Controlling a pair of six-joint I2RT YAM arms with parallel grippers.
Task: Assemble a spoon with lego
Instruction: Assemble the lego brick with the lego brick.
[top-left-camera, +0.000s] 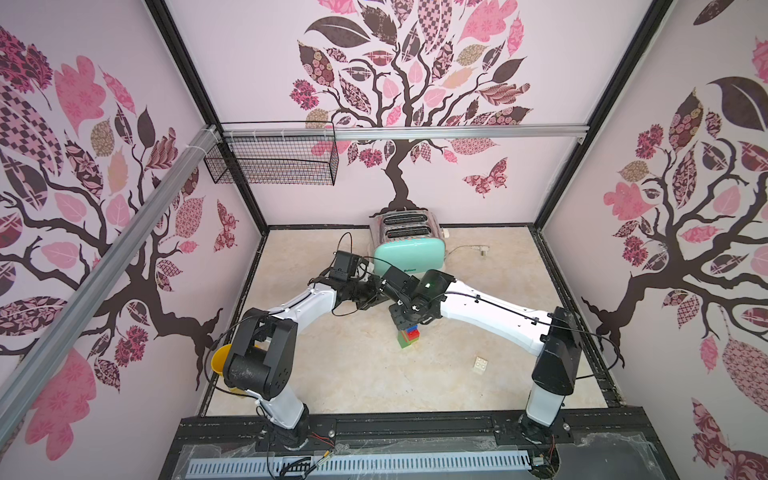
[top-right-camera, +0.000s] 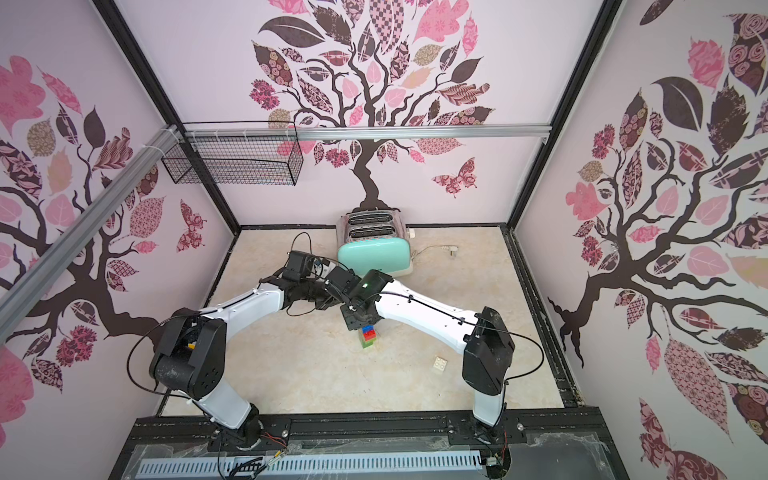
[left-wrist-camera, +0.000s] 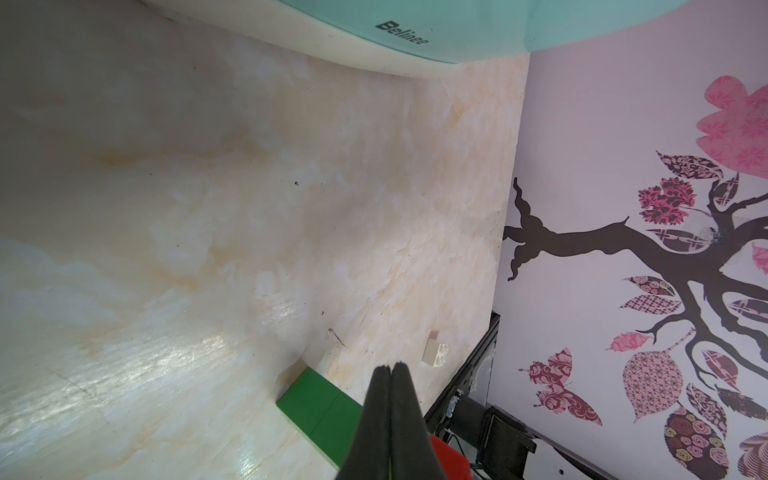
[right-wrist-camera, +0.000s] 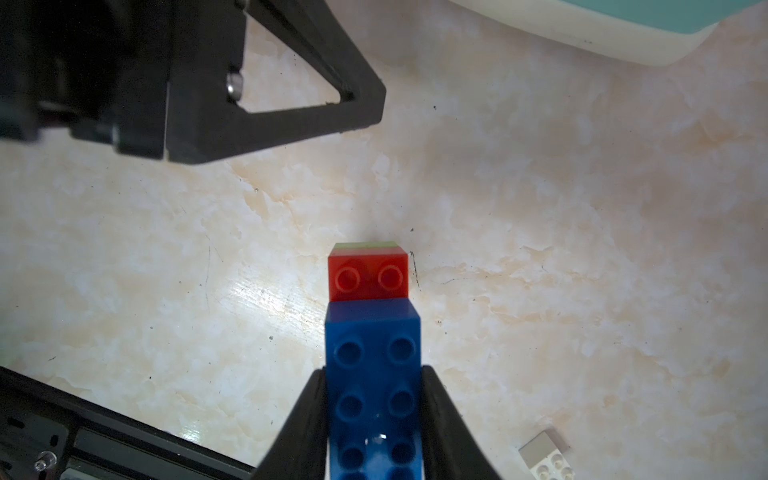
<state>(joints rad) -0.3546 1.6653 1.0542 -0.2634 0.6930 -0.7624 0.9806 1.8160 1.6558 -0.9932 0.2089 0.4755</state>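
Glossy studded blue brick (right-wrist-camera: 374, 386) pinched between black jaws.

The part-built spoon of studded plastic bricks (right-wrist-camera: 372, 374), blue over red, lime and dark green, stands upright mid-counter; a loose white square brick (top-left-camera: 480, 366) lies flat well apart

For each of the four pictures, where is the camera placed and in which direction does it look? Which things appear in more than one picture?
Top views: high above the robot's base, looking down at both arms, the toaster and the spoon.
Left wrist: looks along the shut left gripper over the table; green bricks beside its fingers.
Right wrist: looks down its right gripper, shut on the spoon's blue brick.
Shared: the loose white brick appears in top and wrist views.
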